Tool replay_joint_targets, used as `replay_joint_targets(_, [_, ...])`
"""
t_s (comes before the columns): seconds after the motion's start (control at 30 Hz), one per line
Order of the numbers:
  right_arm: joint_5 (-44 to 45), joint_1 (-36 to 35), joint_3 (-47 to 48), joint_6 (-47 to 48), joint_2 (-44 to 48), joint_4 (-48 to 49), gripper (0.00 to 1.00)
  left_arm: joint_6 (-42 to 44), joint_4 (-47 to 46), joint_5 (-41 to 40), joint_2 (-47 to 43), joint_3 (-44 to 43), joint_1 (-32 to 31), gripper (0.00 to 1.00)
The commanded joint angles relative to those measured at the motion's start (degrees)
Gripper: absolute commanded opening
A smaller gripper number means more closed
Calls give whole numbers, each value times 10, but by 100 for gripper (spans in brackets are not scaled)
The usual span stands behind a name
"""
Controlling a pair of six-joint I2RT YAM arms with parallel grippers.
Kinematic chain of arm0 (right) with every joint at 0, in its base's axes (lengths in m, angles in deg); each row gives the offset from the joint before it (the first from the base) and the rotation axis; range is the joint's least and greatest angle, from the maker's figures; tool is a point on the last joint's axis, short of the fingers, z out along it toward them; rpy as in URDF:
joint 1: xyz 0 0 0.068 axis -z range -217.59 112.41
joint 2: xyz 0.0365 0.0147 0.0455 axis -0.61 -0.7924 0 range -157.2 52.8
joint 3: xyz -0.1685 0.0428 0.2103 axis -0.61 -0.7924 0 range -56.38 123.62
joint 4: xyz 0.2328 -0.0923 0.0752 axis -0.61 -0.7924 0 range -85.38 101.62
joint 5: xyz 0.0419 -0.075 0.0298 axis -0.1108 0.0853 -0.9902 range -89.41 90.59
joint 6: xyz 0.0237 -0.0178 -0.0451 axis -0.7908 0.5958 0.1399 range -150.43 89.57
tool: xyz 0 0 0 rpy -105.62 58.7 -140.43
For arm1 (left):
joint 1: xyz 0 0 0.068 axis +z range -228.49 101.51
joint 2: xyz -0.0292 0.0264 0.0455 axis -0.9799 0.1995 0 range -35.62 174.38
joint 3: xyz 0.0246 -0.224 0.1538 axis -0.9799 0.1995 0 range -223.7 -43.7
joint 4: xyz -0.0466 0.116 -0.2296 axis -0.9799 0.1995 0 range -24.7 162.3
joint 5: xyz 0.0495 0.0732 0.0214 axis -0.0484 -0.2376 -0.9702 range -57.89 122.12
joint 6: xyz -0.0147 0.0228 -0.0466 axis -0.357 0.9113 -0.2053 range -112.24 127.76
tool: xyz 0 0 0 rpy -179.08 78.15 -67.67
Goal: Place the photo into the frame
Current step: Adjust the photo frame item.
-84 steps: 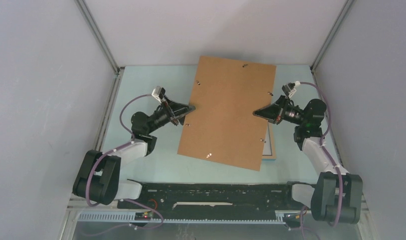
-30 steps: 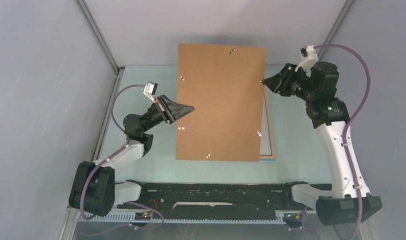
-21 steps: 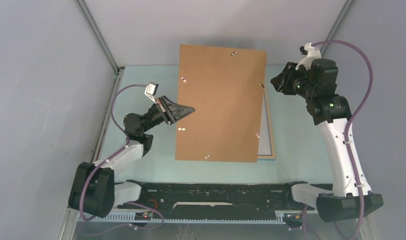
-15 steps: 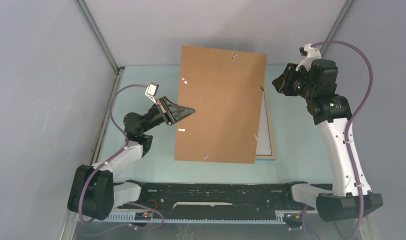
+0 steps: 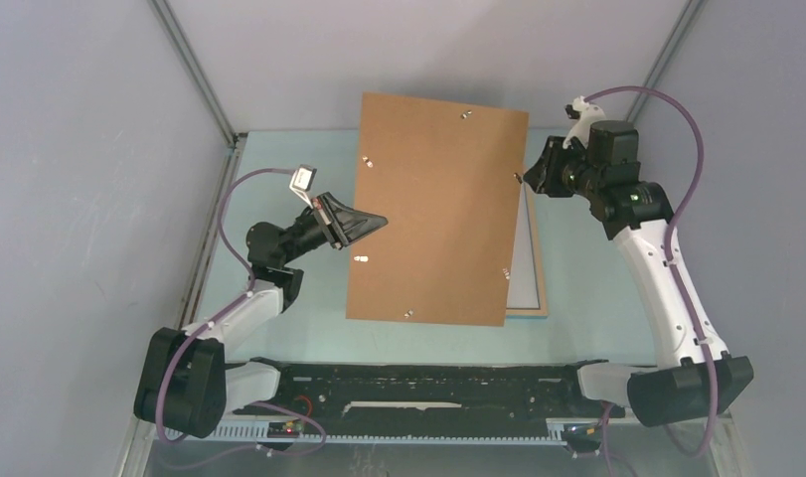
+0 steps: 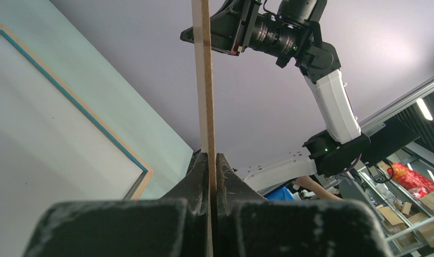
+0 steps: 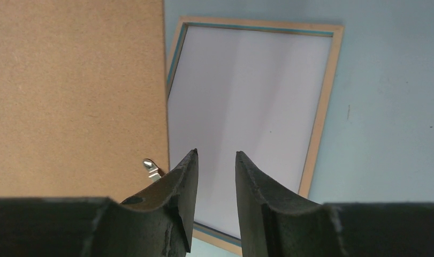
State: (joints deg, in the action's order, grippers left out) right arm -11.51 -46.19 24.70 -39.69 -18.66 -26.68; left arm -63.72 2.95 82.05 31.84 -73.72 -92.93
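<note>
progress: early by the look of it | left gripper (image 6: 208, 155) clamped on left edge of backing board (image 5: 438, 209), held raised over frame (image 7: 321, 107) | right gripper (image 7: 216, 155) narrowly parted, gripping nothing, just beside board's right edge | frame flat, right of worktop (image 5: 299, 318) centre, no print showing in it | photo not in view | left to do: lay photo in, refit board

Picture frame (image 7: 321, 107) lies flat on the pale blue bench (image 5: 577, 298), right of centre, its long sides running from the near edge toward the far edge. A thin light-wood rim with a blue inner line surrounds a blank pale pane. Its left part is hidden behind a brown board (image 5: 438, 209).
</note>
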Motion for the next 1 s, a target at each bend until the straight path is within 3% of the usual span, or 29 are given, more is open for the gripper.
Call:
replay_joint_targets(0.0, [6, -28, 9, 7, -5, 19, 39, 5, -42, -13, -21, -27, 4, 0])
replay_joint_targets(0.13, [43, -83, 32, 0, -14, 6, 39, 5, -37, -17, -20, -26, 5, 0])
replay_joint_targets(0.27, [152, -154, 60, 1, -19, -29, 39, 9, -28, -29, -20, -23, 5, 0])
replay_joint_targets(0.4, [193, -145, 61, -5, 0, -60, 40, 11, -21, -36, -23, -21, 5, 0])
replay_joint_targets(0.67, [127, -66, -11, 4, 53, -63, 42, 14, -21, -30, -26, -28, 5, 0])
replay_joint_targets(0.97, [71, -144, -156, -5, 134, -75, 42, -4, -29, -70, -22, -30, 5, 0])
